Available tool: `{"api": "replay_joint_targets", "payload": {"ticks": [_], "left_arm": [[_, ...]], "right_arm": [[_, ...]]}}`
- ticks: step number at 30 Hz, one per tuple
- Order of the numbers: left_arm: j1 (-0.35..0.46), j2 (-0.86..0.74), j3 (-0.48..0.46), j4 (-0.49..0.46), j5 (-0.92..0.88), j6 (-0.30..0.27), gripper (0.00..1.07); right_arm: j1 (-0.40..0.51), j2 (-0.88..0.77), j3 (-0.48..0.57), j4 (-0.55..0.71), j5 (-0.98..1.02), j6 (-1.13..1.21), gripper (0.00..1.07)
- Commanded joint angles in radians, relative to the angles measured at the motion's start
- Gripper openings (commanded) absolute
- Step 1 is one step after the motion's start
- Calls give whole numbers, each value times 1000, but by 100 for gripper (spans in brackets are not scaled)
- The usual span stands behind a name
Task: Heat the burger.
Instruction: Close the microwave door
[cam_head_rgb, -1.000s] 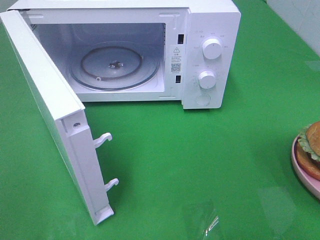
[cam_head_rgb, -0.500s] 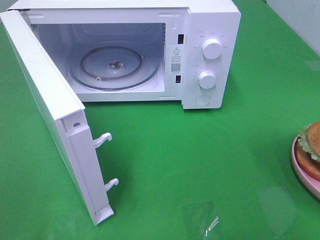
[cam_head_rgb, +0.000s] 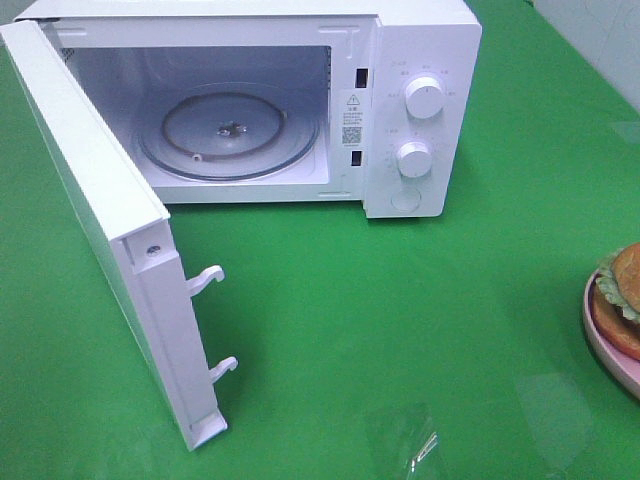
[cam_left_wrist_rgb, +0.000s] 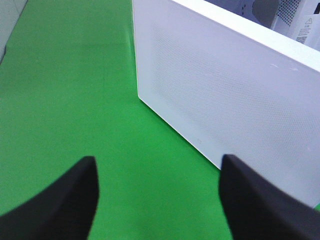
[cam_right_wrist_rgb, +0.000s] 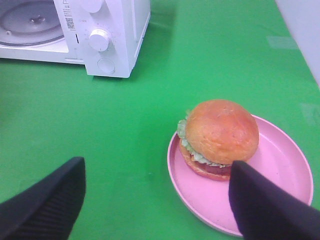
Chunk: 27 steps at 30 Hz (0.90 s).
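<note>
The burger (cam_right_wrist_rgb: 219, 136) sits at 12 o'clock from the wide-open right gripper (cam_right_wrist_rgb: 157, 200), untouched. Nothing has moved since before.

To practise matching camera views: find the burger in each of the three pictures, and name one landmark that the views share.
Exterior high: the burger is at the right edge, cut off, on the pink plate.
Left wrist: not in it; only the open door and green table.
Right wrist: lower centre-right, between the open fingertips.
Shared landmark: the white microwave, in all three.
</note>
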Motion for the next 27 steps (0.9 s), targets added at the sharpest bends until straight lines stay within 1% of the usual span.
{"api": "replay_joint_targets", "payload": {"ticks": [1,2,3,4,5,8,9,12,14,17,18,19,20,21,22,23,24,25,26,27], "left_arm": [[4,59,-7,-2,-61,-17,38],[4,105,-7,2,-104,-17,23],[4,105,-7,2,-104,-17,23],[4,152,-7,10,-151,-12,7],[4,192,-5,28,-195,1,0],[4,211,-3,36,-221,13,0],[4,243,5,59,-267,30,0],[4,277,22,71,-319,31,0],[4,341,70,62,-426,31,0],[4,359,86,59,-457,31,0],[4,396,115,57,-523,31,0],[4,396,115,57,-523,31,0],[4,428,144,55,-613,31,0],[4,428,144,55,-613,31,0],[4,460,168,55,-701,31,0],[4,460,168,55,-701,31,0],[4,498,188,55,-780,28,0],[4,498,188,55,-780,28,0],[4,541,203,55,-857,26,0],[4,541,203,55,-857,26,0]], "right_arm": [[-3,-28,3,6,-9,0,75],[-3,-28,3,6,-9,0,75],[-3,-28,3,6,-9,0,75],[-3,-28,3,6,-9,0,75],[-3,-28,3,6,-9,0,75],[-3,-28,3,6,-9,0,75],[-3,-28,3,6,-9,0,75],[-3,-28,3,6,-9,0,75],[-3,-28,3,6,-9,0,75],[-3,-28,3,6,-9,0,75],[-3,-28,3,6,-9,0,75],[-3,-28,3,6,-9,0,75],[-3,-28,3,6,-9,0,75],[-3,-28,3,6,-9,0,75],[-3,-28,3,6,-9,0,75],[-3,-28,3,6,-9,0,75],[-3,-28,3,6,-9,0,75],[-3,-28,3,6,-9,0,75],[-3,-28,3,6,-9,0,75],[-3,-28,3,6,-9,0,75]]}}
